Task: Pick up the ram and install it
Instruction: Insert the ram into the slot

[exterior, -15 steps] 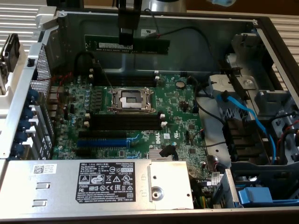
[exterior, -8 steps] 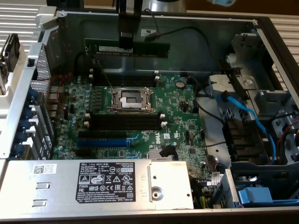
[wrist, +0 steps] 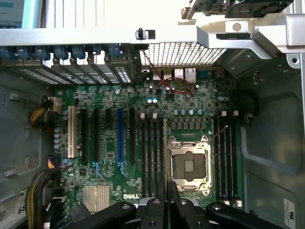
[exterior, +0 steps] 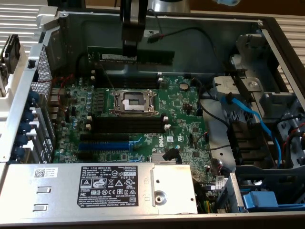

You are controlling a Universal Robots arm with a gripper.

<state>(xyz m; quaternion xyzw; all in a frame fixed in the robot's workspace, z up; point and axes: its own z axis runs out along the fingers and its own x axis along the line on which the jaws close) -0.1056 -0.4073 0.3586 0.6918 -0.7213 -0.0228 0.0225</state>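
Tool: the gripper (exterior: pixel 129 50) hangs over the far side of the open computer. Its two fingers are pinched tight on the ram.
Ram: the ram (exterior: pixel 152 58) is a long dark green stick with a small white label. It is held level, close to the far wall of the case (exterior: pixel 205 45), up over the far black slots (exterior: pixel 125 80).
Green board: the big green board (exterior: pixel 183 112) lies flat in the case. It has "DELL" on it in white letters (wrist: pixel 131 196).
Chip holder: a silver square holder (exterior: pixel 133 101) sits in the middle of the board, between the far black slots and the near black slots (exterior: pixel 126 124).
Blue slot: a blue slot (exterior: pixel 104 145) lies just nearer than the near black slots.
Silver box: a silver box (exterior: pixel 52 195) lies along the near side. Its black label (exterior: pixel 114 186) says "DELL" at the top. The small print is too tiny to read. A white sticker (exterior: pixel 45 172) sits to its left.
Wires: blue cables (exterior: pixel 248 114) curl on the exterior view's right. A thin red wire (exterior: pixel 47 81) runs on the exterior view's left.
Wrist view: the dark fingers (wrist: pixel 157 210) sit close together above the green board.
Room: a white ribbed surface (exterior: pixel 19 19) lies behind the case.
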